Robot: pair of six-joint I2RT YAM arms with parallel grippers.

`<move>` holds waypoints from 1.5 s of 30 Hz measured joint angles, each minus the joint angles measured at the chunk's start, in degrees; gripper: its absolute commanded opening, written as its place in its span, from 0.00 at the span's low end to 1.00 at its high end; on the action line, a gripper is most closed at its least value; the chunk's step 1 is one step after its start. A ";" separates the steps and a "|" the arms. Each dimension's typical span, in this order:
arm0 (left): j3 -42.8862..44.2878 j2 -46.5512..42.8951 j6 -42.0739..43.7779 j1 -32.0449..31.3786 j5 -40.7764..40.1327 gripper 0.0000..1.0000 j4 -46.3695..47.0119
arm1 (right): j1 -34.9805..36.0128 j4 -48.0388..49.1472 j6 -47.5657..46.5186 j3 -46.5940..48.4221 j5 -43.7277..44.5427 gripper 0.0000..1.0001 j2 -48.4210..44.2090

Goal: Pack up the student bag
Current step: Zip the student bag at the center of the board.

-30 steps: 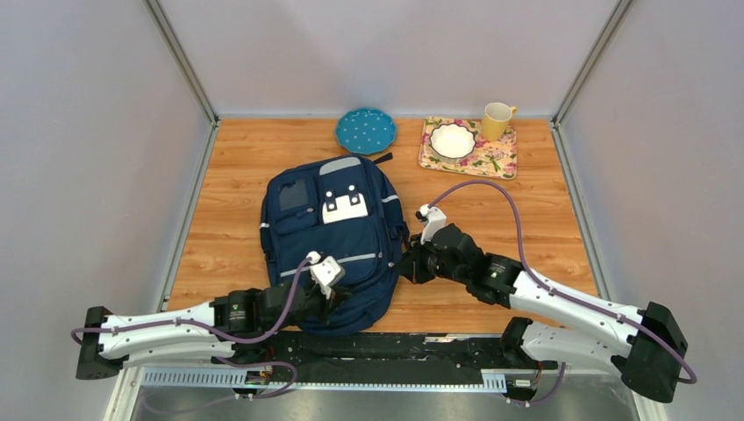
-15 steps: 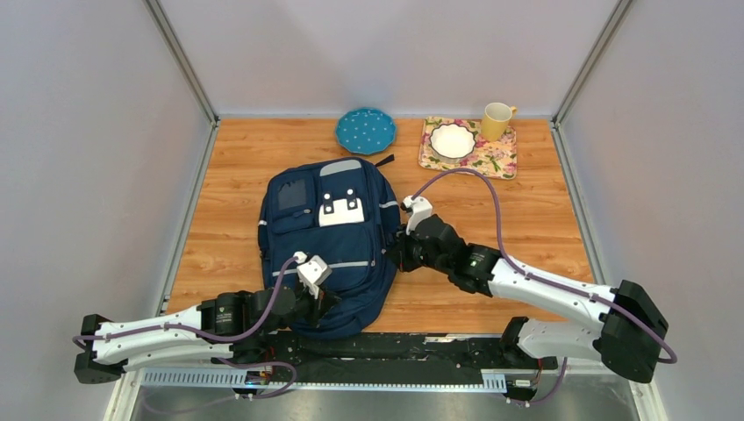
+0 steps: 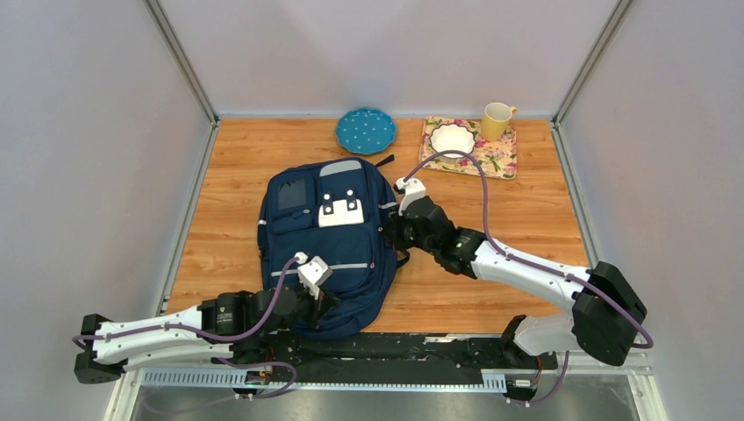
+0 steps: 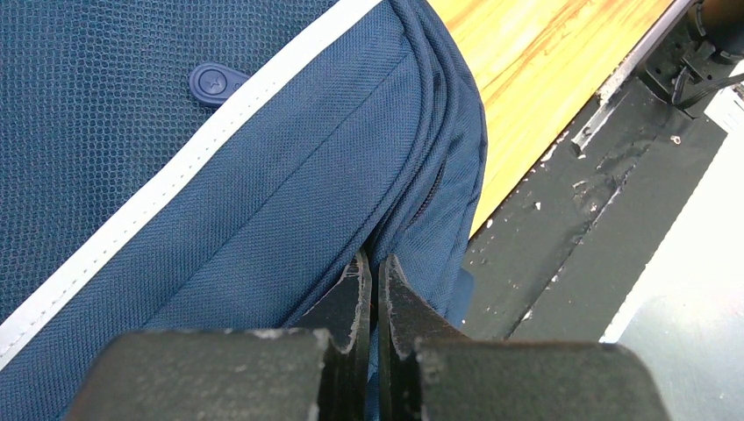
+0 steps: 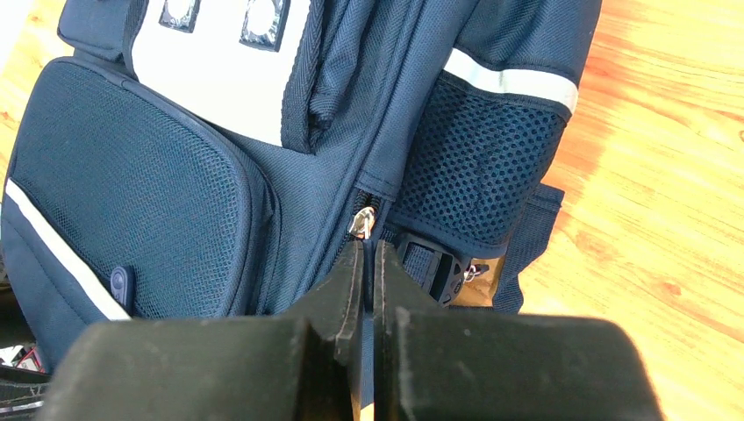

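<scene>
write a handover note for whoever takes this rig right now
Left gripper: shut, tips at the student bag's near corner seam; pinch on fabric unclear.
Right gripper: shut, tips at the zip slider on the bag's right side.
Bag lies flat, front up, on the table.
Done: nothing visibly packed; bag looks nearly closed.
Left: finish closing the zip, let go.

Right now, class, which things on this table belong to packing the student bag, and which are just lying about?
Job in hand: student bag; left gripper and right gripper, both shut on it.
Lying about: blue dotted plate, floral tray, white bowl, yellow mug.
</scene>
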 measured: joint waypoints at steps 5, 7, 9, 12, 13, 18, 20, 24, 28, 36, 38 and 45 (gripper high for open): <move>0.00 1.01 0.17 0.00 -0.20 0.00 0.68 | -0.57 -0.35 0.02 0.00 -0.92 0.22 -0.04; 0.00 2.12 0.31 0.00 -0.22 0.00 1.03 | -1.53 -0.76 0.09 0.04 -2.58 0.38 -0.13; 0.15 3.78 0.42 0.00 -0.28 0.00 0.98 | -3.98 -3.48 -0.13 1.53 -6.29 0.41 -0.07; 0.50 6.21 0.68 -0.07 -0.52 0.15 1.40 | -6.80 -10.32 -0.68 7.41 -11.56 0.44 1.70; 0.57 6.75 0.94 -0.09 -0.72 0.28 1.66 | -7.19 -11.91 -0.68 8.96 -12.22 0.45 2.19; 1.46 9.14 1.57 -0.44 -1.03 0.48 2.58 | -7.78 -19.19 -0.04 9.51 -13.42 0.66 -0.04; 2.23 9.53 1.62 -0.48 -1.25 0.63 2.56 | -9.68 -20.98 0.59 7.82 -17.05 0.66 -1.88; 3.54 8.33 1.88 -0.48 -2.19 0.72 2.86 | -14.25 -23.17 3.37 5.84 -23.93 0.67 -2.84; 3.69 5.27 2.14 -0.42 -4.28 0.72 2.64 | -14.67 -21.92 7.32 0.70 -26.95 0.67 -6.54; 5.27 -0.68 -0.66 -0.44 -9.33 0.74 -1.38 | -14.62 -13.16 16.24 -3.74 -30.38 0.67 -10.56; 6.54 -1.18 -3.37 -0.46 -12.15 0.74 -4.72 | -14.62 -11.50 19.15 -5.03 -30.38 0.67 -11.19; 8.41 -3.69 -11.28 -0.35 -23.87 0.75 -14.49 | -9.46 -7.89 28.26 -6.21 -28.00 0.67 -8.94</move>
